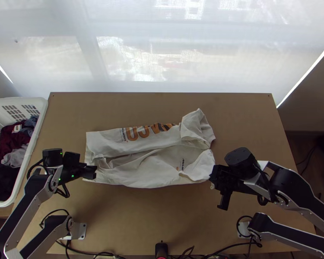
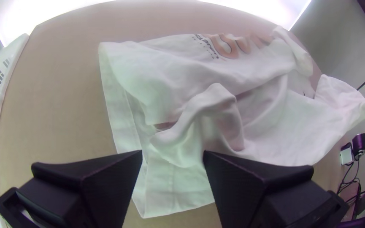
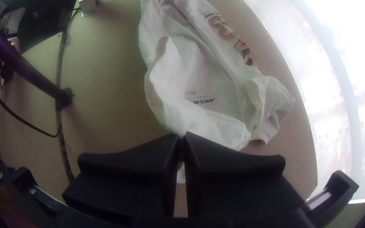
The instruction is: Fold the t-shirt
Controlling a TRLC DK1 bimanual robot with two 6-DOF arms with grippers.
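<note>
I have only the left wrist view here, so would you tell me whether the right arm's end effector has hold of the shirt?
Observer: Yes, in the right wrist view the right end effector is shut on the shirt, with a bit of cloth showing below the fingertips.
Operator: Thank you, and would you tell me what is inside the basket, since I see only its side?
Observer: From the top view, it holds a heap of clothes, with a dark red one beside a light grey one.

sheer white fabric blind (image 1: 162, 60), glaring with daylight — soft shadows on flat brown wooden table (image 1: 140, 224) — wrist-view edges bowed.
</note>
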